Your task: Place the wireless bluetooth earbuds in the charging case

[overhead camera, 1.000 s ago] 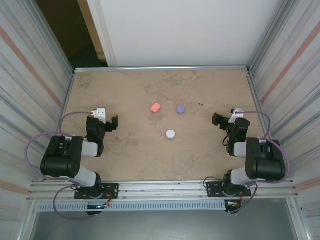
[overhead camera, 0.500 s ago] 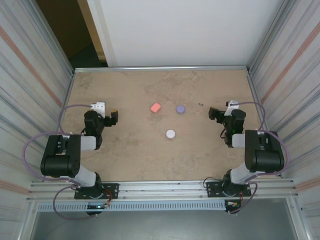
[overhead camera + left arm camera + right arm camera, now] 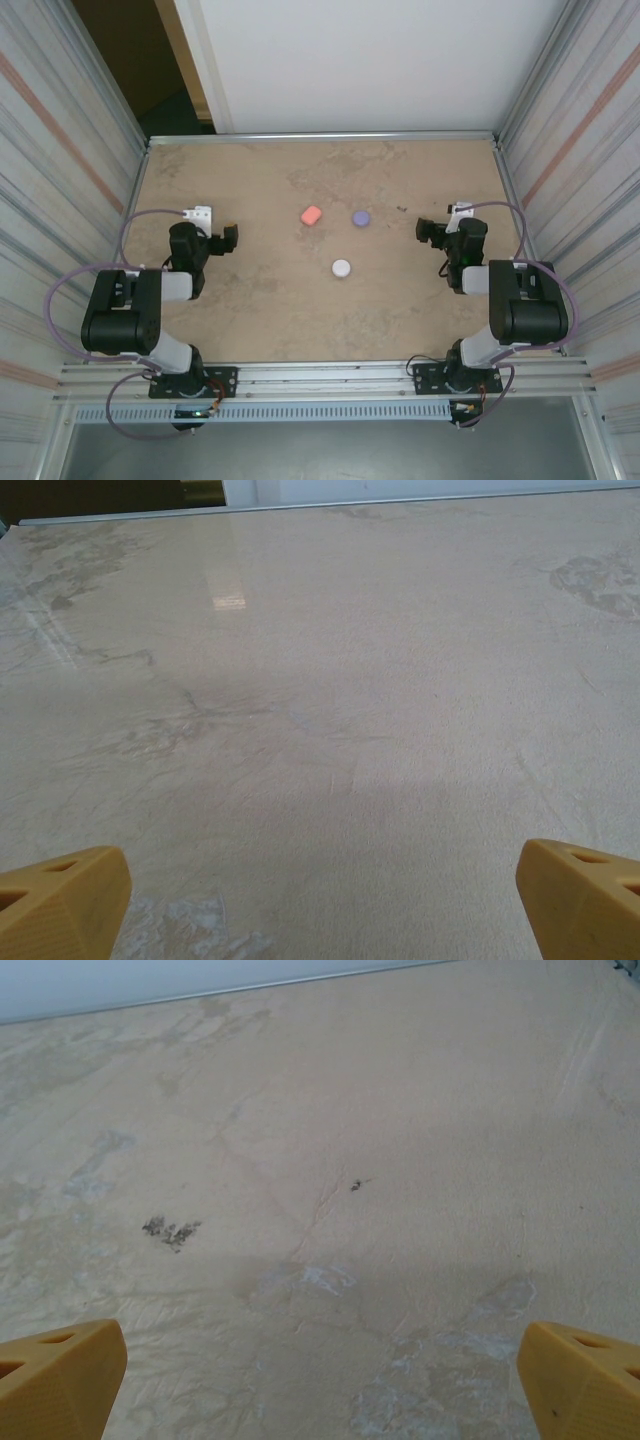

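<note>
Three small closed charging cases lie mid-table in the top view: a coral-pink case (image 3: 311, 214), a purple case (image 3: 361, 217) and a white case (image 3: 342, 267) nearer the arms. The earbuds are out of view. My left gripper (image 3: 228, 240) hovers low at the left, well apart from the cases, open and empty. My right gripper (image 3: 425, 230) stands open at the right, a little beyond the purple case's side. In the left wrist view the left gripper (image 3: 320, 905) has only bare table between its yellow fingertips (image 3: 65, 895). The right gripper (image 3: 320, 1385) likewise spans bare table.
The tan, mottled table (image 3: 260, 320) is fenced by a metal rim (image 3: 320, 136) at the far edge and ribbed side walls (image 3: 70, 200). A dark smudge (image 3: 170, 1230) marks the surface ahead of the right gripper. Purple cables loop beside both arm bases.
Both arms have reached slightly farther from their bases, the right wrist also shifting a little left. The jaws stayed open and the cases have not moved.
</note>
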Robot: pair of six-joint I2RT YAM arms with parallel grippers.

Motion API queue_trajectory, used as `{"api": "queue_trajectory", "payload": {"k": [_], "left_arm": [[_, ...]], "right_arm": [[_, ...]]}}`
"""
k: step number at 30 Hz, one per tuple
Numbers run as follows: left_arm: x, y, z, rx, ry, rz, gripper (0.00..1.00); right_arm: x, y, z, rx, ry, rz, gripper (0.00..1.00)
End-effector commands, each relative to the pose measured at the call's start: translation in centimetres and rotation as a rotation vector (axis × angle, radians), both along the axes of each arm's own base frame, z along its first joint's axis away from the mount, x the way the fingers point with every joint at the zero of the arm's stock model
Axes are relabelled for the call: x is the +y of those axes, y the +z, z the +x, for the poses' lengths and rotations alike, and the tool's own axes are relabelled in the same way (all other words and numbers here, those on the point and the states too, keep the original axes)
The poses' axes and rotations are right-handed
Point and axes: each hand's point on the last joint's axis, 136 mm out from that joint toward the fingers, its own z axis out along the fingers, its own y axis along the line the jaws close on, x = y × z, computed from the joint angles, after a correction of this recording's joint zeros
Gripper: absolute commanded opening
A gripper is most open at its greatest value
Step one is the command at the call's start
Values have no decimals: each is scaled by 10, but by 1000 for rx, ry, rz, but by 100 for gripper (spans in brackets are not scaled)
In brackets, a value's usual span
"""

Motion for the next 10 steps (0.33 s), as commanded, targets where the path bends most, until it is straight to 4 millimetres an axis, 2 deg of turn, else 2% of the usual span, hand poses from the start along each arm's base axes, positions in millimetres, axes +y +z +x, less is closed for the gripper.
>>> {"api": "queue_trajectory", "payload": {"k": [1, 10], "left_arm": [[-1, 6, 4, -19, -12, 5, 99], [-1, 6, 4, -19, -12, 4, 99]], "right_arm": [[-2, -2, 0, 6, -7, -29, 99], [-3, -1, 0, 4, -7, -19, 99]]}}
